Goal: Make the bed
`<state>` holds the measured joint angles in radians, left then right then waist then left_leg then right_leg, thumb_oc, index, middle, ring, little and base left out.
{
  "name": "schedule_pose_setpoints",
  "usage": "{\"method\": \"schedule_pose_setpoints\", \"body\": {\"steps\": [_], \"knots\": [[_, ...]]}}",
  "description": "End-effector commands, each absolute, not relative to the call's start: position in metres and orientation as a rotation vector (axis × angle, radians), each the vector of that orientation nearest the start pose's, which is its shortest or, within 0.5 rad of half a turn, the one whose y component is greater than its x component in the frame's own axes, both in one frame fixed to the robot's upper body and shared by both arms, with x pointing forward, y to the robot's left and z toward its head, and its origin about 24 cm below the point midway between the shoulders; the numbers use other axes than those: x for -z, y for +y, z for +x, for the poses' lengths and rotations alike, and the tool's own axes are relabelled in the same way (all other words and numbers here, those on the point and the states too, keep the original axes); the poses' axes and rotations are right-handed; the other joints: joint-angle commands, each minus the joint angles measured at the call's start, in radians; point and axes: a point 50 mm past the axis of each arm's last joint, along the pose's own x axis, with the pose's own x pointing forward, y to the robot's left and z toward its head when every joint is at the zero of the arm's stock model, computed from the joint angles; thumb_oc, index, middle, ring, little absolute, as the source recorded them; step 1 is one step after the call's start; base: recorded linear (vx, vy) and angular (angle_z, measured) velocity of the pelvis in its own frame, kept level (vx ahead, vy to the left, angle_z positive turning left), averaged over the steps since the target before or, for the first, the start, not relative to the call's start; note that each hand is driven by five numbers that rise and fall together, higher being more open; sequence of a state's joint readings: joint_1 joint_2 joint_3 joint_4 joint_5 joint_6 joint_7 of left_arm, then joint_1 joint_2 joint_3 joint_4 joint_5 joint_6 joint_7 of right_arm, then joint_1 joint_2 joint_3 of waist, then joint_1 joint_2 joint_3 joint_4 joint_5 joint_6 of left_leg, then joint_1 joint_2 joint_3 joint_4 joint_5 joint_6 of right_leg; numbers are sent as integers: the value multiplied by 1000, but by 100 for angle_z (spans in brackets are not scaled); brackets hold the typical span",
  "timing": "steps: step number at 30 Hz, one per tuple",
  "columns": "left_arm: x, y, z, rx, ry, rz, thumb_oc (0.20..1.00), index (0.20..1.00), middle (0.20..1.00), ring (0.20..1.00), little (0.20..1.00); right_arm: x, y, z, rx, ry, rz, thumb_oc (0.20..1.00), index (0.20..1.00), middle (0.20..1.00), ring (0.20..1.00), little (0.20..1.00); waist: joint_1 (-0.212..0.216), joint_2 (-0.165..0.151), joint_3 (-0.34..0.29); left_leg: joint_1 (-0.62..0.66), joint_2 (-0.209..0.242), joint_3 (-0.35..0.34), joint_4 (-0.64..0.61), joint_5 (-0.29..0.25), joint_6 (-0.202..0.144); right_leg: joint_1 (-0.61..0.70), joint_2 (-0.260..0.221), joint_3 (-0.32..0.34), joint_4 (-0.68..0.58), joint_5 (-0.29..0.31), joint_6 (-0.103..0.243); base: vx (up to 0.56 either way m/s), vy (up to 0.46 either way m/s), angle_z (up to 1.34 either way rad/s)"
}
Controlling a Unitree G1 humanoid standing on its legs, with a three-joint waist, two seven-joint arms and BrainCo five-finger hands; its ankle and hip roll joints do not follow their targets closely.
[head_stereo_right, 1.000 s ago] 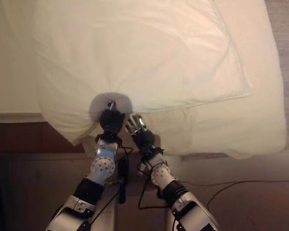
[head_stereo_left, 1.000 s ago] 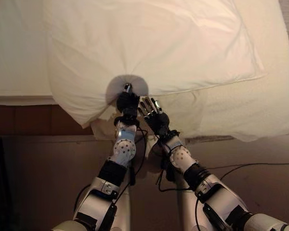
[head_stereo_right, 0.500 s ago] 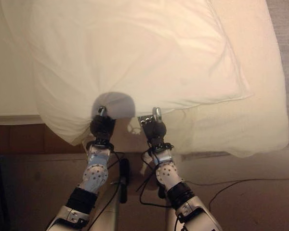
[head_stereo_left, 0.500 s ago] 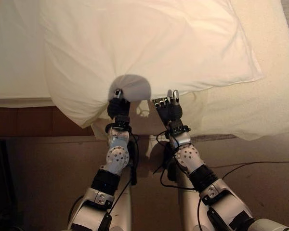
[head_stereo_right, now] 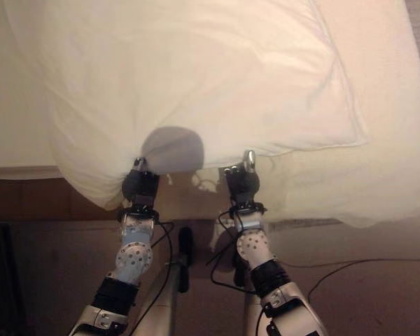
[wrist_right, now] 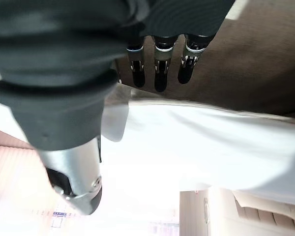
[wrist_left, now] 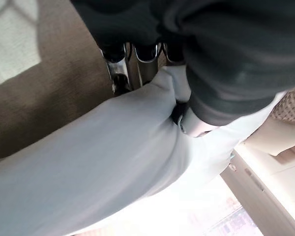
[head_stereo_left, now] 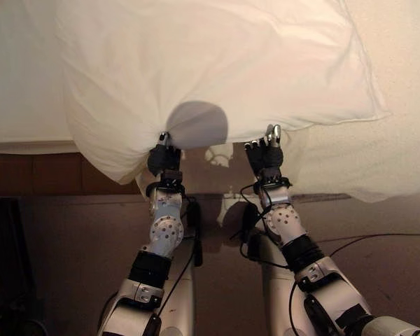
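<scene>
Pillow (head_stereo_left: 210, 63) not yet placed: it overhangs the bed (head_stereo_left: 378, 168) edge. Left hand (head_stereo_left: 164, 159) fingers grasp its near edge; right hand (head_stereo_left: 264, 155) fingers pinch the same edge alongside.

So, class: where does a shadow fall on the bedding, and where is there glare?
Left eye view: a round grey shadow on the white pillow between the left hand and right hand. Right wrist view: bright glare washes out the white cloth.
</scene>
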<state>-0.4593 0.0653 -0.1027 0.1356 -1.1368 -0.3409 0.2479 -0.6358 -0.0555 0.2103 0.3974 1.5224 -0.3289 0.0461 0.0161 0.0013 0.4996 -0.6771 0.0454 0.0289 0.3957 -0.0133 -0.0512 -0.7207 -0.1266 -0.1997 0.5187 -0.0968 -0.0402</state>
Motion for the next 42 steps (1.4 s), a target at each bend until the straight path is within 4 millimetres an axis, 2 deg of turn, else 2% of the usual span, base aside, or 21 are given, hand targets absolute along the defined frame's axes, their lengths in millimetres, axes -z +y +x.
{"method": "schedule_pose_setpoints", "body": {"steps": [1, 2, 5, 14, 16, 20, 23, 29, 33, 34, 42], "knots": [[-163, 201, 304, -300, -638, -1144, 200, 200, 200, 200, 200, -169, -150, 357, -98, -494, 1413, 1000, 1000, 1000, 1000, 1000, 25, 17, -84, -34, -48, 23, 22, -56, 62, 9, 10, -6, -46, 15, 106, 0, 0, 0], [-163, 201, 304, -300, -639, -1144, 200, 200, 200, 200, 200, -170, -150, 357, -99, -495, 1413, 1000, 1000, 1000, 1000, 1000, 24, 17, -84, -37, -48, 24, 20, -50, 62, 5, 10, -7, -48, 21, 105, 34, 2, 1], [-163, 214, 303, -404, -654, -1140, 200, 200, 200, 200, 200, -174, -169, 363, -20, -522, 1412, 1000, 1000, 1000, 1000, 1000, 32, 22, -92, -39, -51, 24, 22, -57, 63, 0, 5, -7, -41, 13, 109, 13, 5, 1], [-165, 241, 298, -597, -661, -1051, 200, 200, 200, 200, 200, -182, -198, 370, 95, -521, 1378, 1000, 1000, 1000, 1000, 1000, 44, 31, -94, -43, -56, 28, 15, -50, 61, -3, 1, -9, -42, 16, 113, 11, 7, 0], [-161, 253, 295, -695, -655, -1037, 200, 200, 200, 200, 200, -185, -207, 369, 112, -539, 1362, 1000, 1000, 1000, 1000, 1000, 45, 30, -97, -47, -55, 27, 18, -49, 61, -4, 1, -9, -42, 16, 113, 0, 0, 0], [-160, 263, 291, -793, -656, -1010, 200, 200, 200, 200, 200, -184, -211, 368, 129, -542, 1353, 1000, 1000, 1000, 1000, 1000, 42, 28, -102, -55, -53, 28, 28, -54, 61, -10, 0, -10, -37, 14, 111, 2, 2, 1], [-161, 278, 285, -911, -669, -964, 200, 200, 200, 200, 200, -182, -219, 365, 154, -559, 1339, 1000, 1000, 1000, 1000, 1000, 37, 26, -112, -61, -52, 28, 35, -58, 60, -15, -1, -10, -33, 12, 110, 0, 0, 0], [-159, 295, 276, -1009, -683, -920, 200, 200, 200, 200, 200, -173, -228, 360, 189, -553, 1310, 1000, 1000, 1000, 1000, 1000, 31, 25, -127, -70, -46, 29, 37, -60, 59, -25, 4, -7, -33, 12, 109, 0, 0, 0], [-161, 297, 274, -1008, -698, -911, 200, 200, 200, 200, 200, -170, -228, 360, 192, -543, 1302, 1000, 1000, 1000, 1000, 1000, 30, 24, -131, -73, -47, 29, 38, -60, 58, -28, 3, -6, -31, 13, 109, 0, 0, 0], [-161, 296, 274, -1007, -705, -913, 200, 200, 200, 200, 200, -168, -225, 359, 186, -537, 1306, 200, 200, 200, 200, 200, 28, 25, -133, -73, -46, 30, 35, -59, 58, -29, 4, -6, -33, 12, 109, 0, 0, 0], [-157, 291, 275, -972, -693, -943, 200, 200, 200, 200, 200, -168, -212, 357, 105, -528, 1289, 200, 200, 200, 200, 200, 24, 24, -133, -75, -46, 30, 35, -56, 58, -29, 8, -3, -37, 12, 107, 0, 0, 0]]}}
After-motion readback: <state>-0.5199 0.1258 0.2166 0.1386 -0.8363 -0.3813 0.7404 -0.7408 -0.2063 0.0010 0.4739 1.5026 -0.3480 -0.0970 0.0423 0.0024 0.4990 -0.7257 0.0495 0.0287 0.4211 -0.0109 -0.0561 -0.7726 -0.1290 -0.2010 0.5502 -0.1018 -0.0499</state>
